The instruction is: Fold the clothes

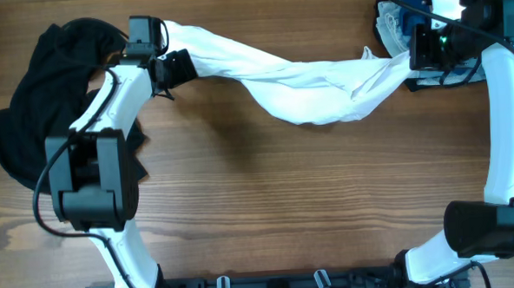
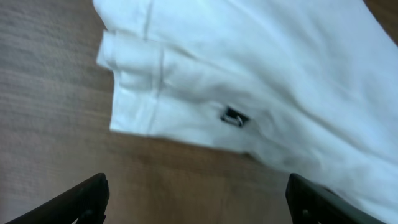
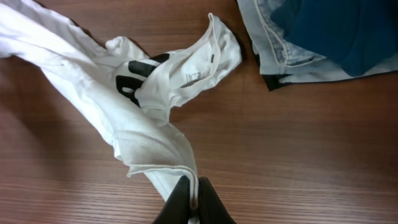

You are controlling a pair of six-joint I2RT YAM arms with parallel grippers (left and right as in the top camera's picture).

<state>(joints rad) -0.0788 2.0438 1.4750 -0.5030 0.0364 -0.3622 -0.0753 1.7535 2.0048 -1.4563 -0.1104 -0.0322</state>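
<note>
A large white garment (image 1: 307, 85) lies stretched across the far half of the wooden table. In the right wrist view its black lettering (image 3: 134, 78) shows among the folds. My right gripper (image 3: 194, 200) is shut on the white garment's hem at its right end (image 1: 407, 61). At the garment's left end, my left gripper (image 1: 177, 68) stands open; in the left wrist view its fingers (image 2: 87, 199) are spread wide over bare wood, with the white cloth (image 2: 261, 74) just beyond them. The black garment (image 1: 42, 93) lies bunched at the far left, partly under my left arm.
A pale-denim piece (image 3: 280, 46) with a navy-blue piece (image 3: 348, 28) on it lies at the far right corner (image 1: 397, 21), just behind my right gripper. A black rail (image 1: 272, 287) with the arm bases runs along the front edge of the table.
</note>
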